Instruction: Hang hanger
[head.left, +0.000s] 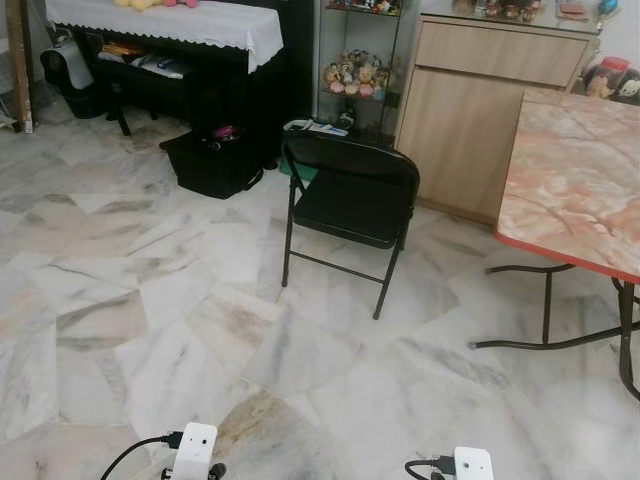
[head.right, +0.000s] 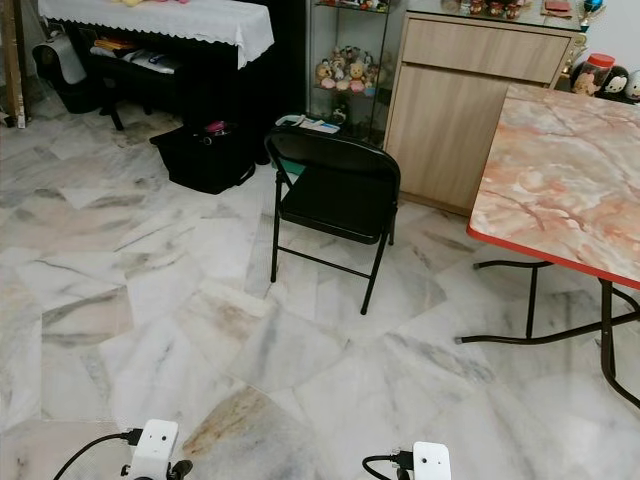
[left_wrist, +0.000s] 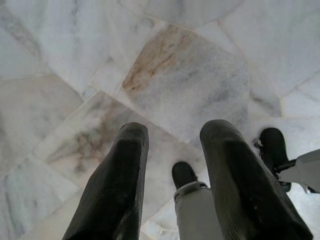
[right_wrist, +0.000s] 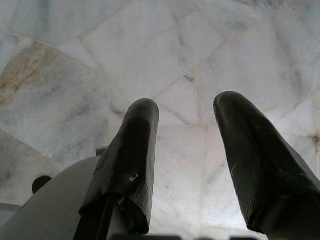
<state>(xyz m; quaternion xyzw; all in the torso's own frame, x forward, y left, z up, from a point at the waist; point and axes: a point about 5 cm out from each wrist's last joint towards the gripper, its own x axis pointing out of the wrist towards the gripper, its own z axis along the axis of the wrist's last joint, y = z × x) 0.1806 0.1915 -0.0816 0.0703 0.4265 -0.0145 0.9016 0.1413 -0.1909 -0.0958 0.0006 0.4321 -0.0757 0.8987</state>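
Hanger unseen so far; both grippers, left (left_wrist: 172, 150) and right (right_wrist: 185, 130), hang released and empty; walking risks clipping the chair (head.left: 350, 195) ahead.

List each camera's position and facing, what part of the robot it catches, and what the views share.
Left eye view: head camera, forward and down at a black folding metal chair; both wrists at the bottom edge.
Right eye view: same scene, with the orange marble-pattern table.
Left wrist view: down along the open left gripper at the white marble floor.
Right wrist view: down along the open right gripper.
Shared: the floor.
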